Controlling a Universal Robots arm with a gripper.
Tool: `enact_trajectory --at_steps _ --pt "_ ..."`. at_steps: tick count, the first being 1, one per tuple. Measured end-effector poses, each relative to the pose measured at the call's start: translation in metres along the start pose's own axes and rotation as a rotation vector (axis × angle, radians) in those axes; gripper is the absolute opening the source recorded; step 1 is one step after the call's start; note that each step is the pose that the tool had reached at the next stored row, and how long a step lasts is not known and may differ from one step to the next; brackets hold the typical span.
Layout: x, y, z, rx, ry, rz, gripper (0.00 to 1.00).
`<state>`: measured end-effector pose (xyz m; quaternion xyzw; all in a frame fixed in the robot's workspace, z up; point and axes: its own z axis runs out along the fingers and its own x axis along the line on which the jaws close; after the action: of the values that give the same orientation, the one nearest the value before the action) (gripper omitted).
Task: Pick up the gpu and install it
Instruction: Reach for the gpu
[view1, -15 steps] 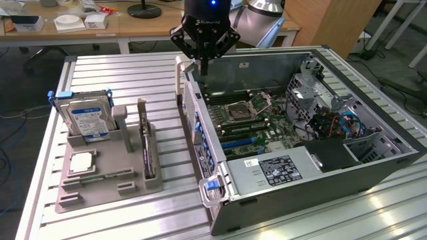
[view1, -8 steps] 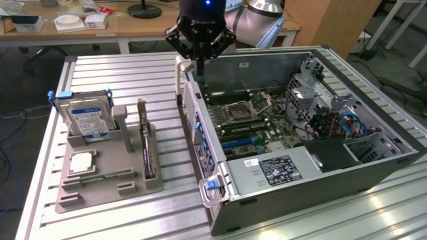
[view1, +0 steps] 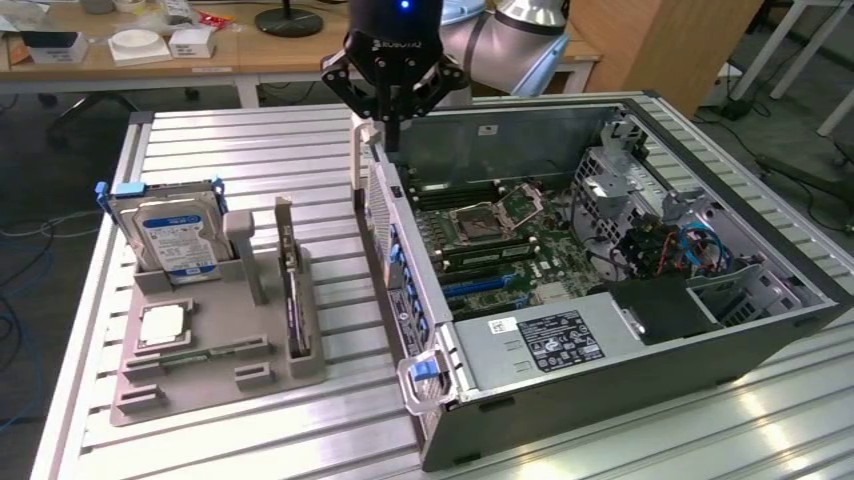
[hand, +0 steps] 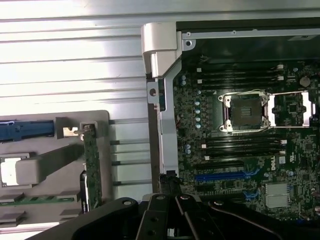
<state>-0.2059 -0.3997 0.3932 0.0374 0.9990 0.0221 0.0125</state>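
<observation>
While gpu (view1: 295, 300) stood upright in grey holder (view1: 200, 385) on bench (view1: 240, 150), well apart from claw (view1: 391, 128), pickup was not yet made and install was undone. Claw, pressed together and empty, hovered over open computer case (view1: 601, 410) rim. Hard drive (view1: 171, 240) label and power supply (view1: 554, 340) sticker unreadable.

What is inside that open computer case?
A motherboard with an empty processor socket, blue slots, red and blue cables, and a labelled grey box. Whatever lies beneath that box is covered.
</observation>
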Motion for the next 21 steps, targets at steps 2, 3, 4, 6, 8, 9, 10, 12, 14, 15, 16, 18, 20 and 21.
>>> enact_trajectory --at_steps 2,3,4,6,8,9,10,12,14,15,16,18,20,21 --pt "0.002 -0.0002 0.0 0.0 0.0 0.0 0.1" --pt "0.003 -0.0002 -0.0001 0.0001 0.0 0.0 0.1" --pt "0.004 -0.0003 -0.0001 0.0001 0.0001 0.0 0.1" --pt "0.006 -0.0005 -0.0001 0.0 0.0 0.0 0.1" --pt "0.008 -0.0007 -0.0002 0.0 0.0 0.0 0.1" --pt "0.009 -0.0008 -0.0002 0.0 0.0 0.0 0.1" --pt "0.01 -0.0009 -0.0002 0.0 0.0 0.0 0.1" --pt "0.012 -0.001 -0.0003 0.0 0.0 0.0 0.1" --pt "0.015 -0.0012 -0.0003 0.0001 0.0001 0.0 0.1" --pt "0.016 -0.0014 -0.0003 0.0001 0.0 0.0 0.1" --pt "0.017 -0.0015 -0.0003 0.0 0.0 0.0 0.1" --pt "0.02 -0.0017 -0.0004 0.0 0.0 0.0 0.1" --pt "0.022 -0.0019 -0.0004 0.0 0.0 0.0 0.1" --pt "0.024 -0.002 -0.0005 0.0 0.0001 0.0 0.1"
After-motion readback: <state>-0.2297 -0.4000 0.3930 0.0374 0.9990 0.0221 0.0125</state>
